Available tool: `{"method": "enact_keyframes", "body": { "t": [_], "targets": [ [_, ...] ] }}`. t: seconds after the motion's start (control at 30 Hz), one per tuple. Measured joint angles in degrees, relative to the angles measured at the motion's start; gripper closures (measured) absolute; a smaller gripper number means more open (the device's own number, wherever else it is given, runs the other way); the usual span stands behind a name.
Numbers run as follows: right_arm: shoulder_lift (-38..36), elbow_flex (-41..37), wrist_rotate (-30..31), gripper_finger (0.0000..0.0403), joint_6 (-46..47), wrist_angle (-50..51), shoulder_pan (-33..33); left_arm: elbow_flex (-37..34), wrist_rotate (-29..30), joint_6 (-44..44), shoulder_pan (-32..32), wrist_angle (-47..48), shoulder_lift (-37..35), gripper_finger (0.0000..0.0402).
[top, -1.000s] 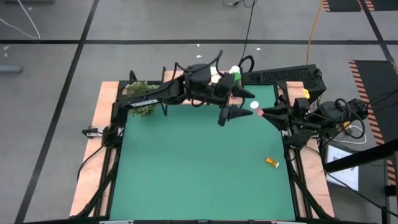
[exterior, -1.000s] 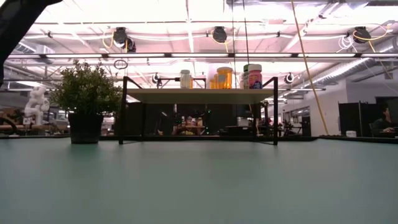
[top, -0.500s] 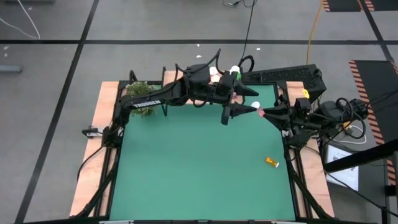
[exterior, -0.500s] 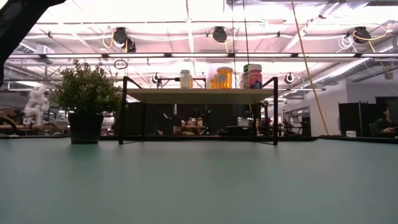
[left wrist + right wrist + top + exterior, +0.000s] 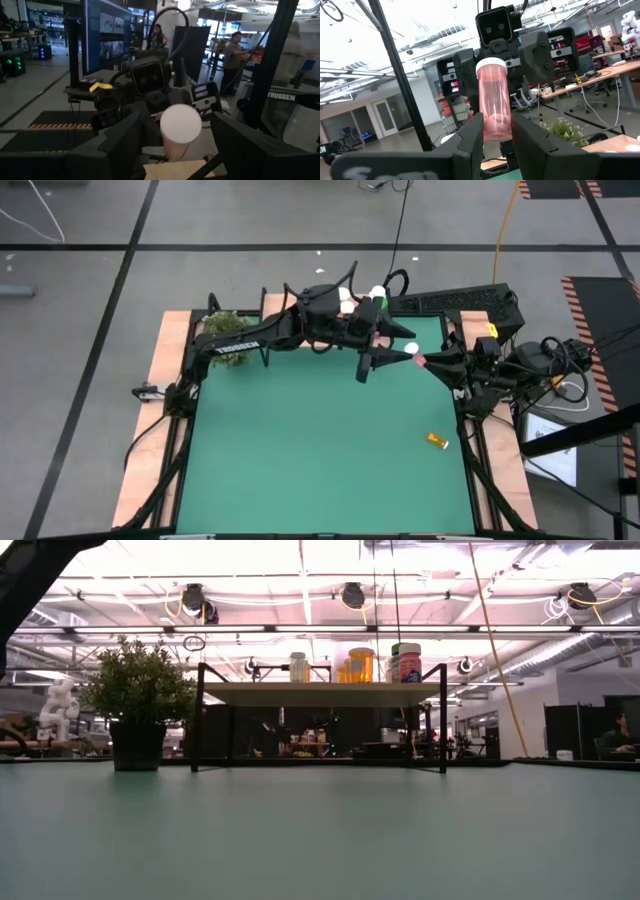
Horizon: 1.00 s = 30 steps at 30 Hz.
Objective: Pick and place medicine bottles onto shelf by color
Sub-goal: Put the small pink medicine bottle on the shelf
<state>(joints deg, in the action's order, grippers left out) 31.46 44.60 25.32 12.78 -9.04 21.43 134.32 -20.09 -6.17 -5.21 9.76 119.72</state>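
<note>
High view: left gripper [image 5: 388,352] and right gripper [image 5: 424,362] meet tip to tip at about 1 o'clock on the green mat [image 5: 300,450], a pink bottle [image 5: 413,355] between them, likely a handover so it can be turned for shelving; the shelf [image 5: 285,302] at 12 o'clock is mostly hidden under the left arm, white and green caps showing; one orange bottle [image 5: 437,440] lies loose at 4 o'clock. Low view: shelf [image 5: 320,693] carries a pale bottle, orange bottles and a pink one with a green cap; a plant [image 5: 139,700] stands at 9 o'clock. Left wrist view: jaws wide either side of the white cap [image 5: 180,124]. Right wrist view: jaws narrow, clamped on the pink bottle [image 5: 493,100], upright.
</note>
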Motion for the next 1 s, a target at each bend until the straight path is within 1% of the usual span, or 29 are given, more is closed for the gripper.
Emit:
{"method": "enact_keyframes", "body": {
  "t": [1.0],
  "targets": [
    [0.12, 0.00, 0.13, 0.0316, 2.16, 0.25, 0.00, 0.00, -0.66, 1.03, 0.00, 2.44, 0.00, 0.0161]
  ]
}}
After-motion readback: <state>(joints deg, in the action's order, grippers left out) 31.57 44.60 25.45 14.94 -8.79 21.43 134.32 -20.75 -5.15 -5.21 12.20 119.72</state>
